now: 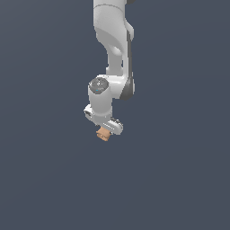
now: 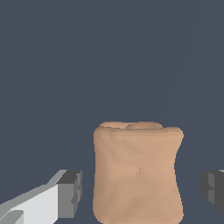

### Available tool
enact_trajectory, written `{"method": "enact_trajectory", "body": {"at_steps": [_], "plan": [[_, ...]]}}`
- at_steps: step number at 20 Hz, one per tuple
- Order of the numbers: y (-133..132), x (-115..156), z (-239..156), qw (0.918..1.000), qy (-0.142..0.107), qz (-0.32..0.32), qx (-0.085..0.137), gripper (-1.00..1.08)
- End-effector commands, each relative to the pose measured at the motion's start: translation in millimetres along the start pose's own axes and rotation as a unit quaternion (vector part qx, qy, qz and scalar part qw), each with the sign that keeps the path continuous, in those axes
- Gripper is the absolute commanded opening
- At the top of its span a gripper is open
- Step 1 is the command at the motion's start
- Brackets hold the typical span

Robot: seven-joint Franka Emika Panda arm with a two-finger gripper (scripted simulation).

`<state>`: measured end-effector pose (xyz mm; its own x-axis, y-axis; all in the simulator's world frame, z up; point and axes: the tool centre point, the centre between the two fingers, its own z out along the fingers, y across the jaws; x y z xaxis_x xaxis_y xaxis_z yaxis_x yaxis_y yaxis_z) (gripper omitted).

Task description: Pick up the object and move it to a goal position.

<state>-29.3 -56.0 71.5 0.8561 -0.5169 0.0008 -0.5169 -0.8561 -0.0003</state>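
Observation:
The object (image 1: 103, 134) is a small tan blocky chunk lying on the dark grey floor, just under the white hand of my arm. In the wrist view the object (image 2: 138, 170) stands between my two fingers, with a narrow gap on each side. My gripper (image 2: 142, 192) is open and straddles it without touching it. One dark fingertip (image 2: 72, 192) shows on one side and the other (image 2: 213, 187) on the opposite side. In the exterior view my gripper (image 1: 107, 131) is lowered onto the object, and its fingers are mostly hidden by the hand.
The white arm (image 1: 114, 49) reaches down from the top of the exterior view. A plain dark grey floor (image 1: 179, 179) lies all around.

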Motion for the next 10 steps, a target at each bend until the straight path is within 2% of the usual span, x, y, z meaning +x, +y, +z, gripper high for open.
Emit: {"method": "enact_trajectory", "body": {"at_steps": [1,9,10], "plan": [[0.6,-0.8,13.1,1.0000,0.000,0.001,0.000,1.00],[0.0,-0.2,31.6,1.0000,0.000,0.002,0.000,1.00],[0.0,-0.2,31.6,1.0000,0.000,0.002,0.000,-1.00]]}}
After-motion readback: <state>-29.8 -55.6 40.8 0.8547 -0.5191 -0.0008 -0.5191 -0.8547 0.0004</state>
